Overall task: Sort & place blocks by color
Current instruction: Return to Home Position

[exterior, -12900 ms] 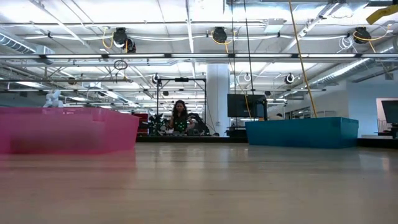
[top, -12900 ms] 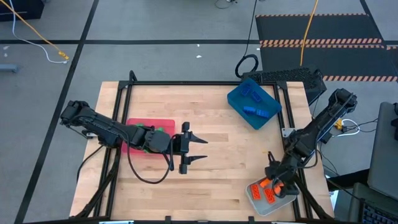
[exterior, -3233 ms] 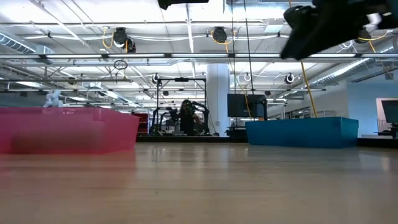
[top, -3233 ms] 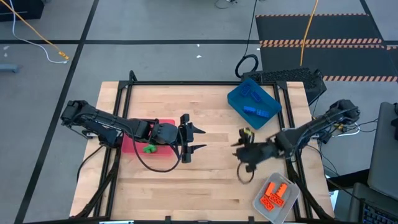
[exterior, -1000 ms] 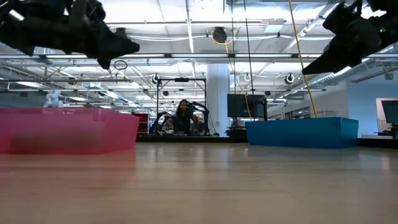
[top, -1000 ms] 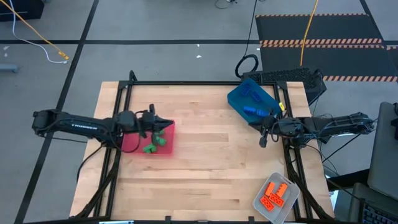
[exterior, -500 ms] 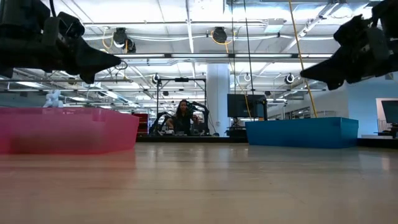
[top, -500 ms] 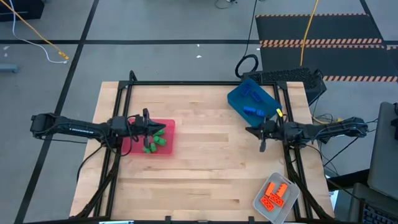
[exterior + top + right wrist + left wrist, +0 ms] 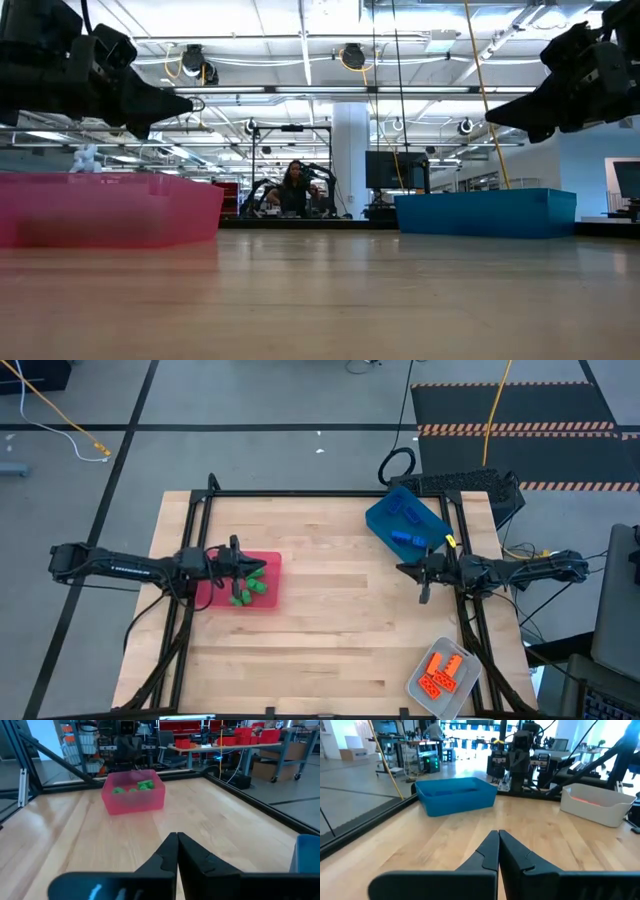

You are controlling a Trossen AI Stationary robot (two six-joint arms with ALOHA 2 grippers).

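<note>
Sorting looks finished, so what is left is the retreat to rest, and it should be done without disturbing any tray. The left gripper (image 9: 498, 837) hangs over the red tray (image 9: 270, 602) by the tabletop's (image 9: 330, 630) left edge, its fingers pressed together and holding nothing. The right gripper (image 9: 176, 839) hangs near the right edge, just beside the blue tray (image 9: 378, 512), fingers likewise together and empty. A good retreat would likely keep both pairs of fingers together, hold the present height above the tray walls, and draw each arm straight back toward its own side. The left should not dip into the red tray, and the right should not swing toward the blue tray's wall.

The high view alone shows all three loads: green blocks (image 9: 250, 588) in the red tray, blue blocks (image 9: 405, 537) in the blue tray toward the far right corner, orange blocks (image 9: 443, 672) in the grey tray (image 9: 415, 687) at the right corner by the picture's bottom. The low view hides every block behind tray walls and misses the grey tray, but it shows what the high view cannot — both grippers riding well above those walls, and a person (image 9: 292, 188) far off in the room. The wrist views settle the fingers' state
</note>
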